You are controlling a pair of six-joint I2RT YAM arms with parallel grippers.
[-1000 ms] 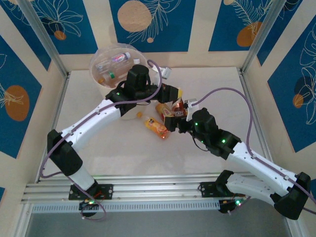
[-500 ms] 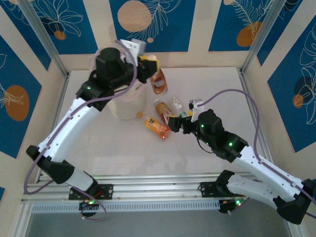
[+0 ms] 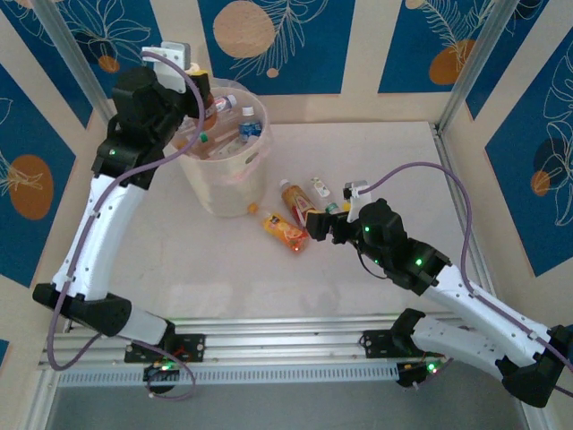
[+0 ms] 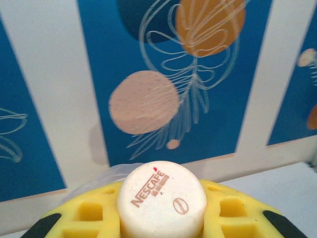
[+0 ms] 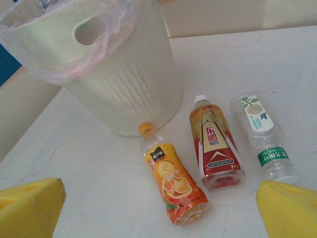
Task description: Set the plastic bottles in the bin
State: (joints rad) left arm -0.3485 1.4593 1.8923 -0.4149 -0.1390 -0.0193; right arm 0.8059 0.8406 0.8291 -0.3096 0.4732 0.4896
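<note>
From where I stand, the left gripper (image 3: 197,82) is up high at the far left, over the back-left rim of the bin (image 3: 226,184), close to the slanting frame post (image 3: 81,67) and the patterned back wall (image 3: 358,45). It is clenched on a Nescafé bottle (image 4: 162,201). In the left wrist view the white cap sits snug between the yellow pads (image 4: 89,218). There is little room behind it.

The bin stands near the table's back-left corner. Its pinkish bag (image 5: 106,37) is folded over the rim, and several bottles (image 3: 251,128) lie inside. In front of it the table (image 3: 179,260) is bare all the way to the near rail.

Just right of the bin's foot three bottles lie flat, side by side. The orange juice bottle (image 5: 173,183) has its cap just beside the bin wall. Next to it is the red and gold bottle (image 5: 214,144), cap pointing away from the right wrist camera. After that comes a clear bottle with a green label (image 5: 265,139). Narrow gaps separate them.

The right gripper (image 3: 319,226) hovers well above the table near their near ends with its jaws spread wide, nothing between them. Its two yellow fingertips (image 5: 287,208) sit in the bottom corners of the right wrist view. To its right the tabletop is free up to the side rail.
</note>
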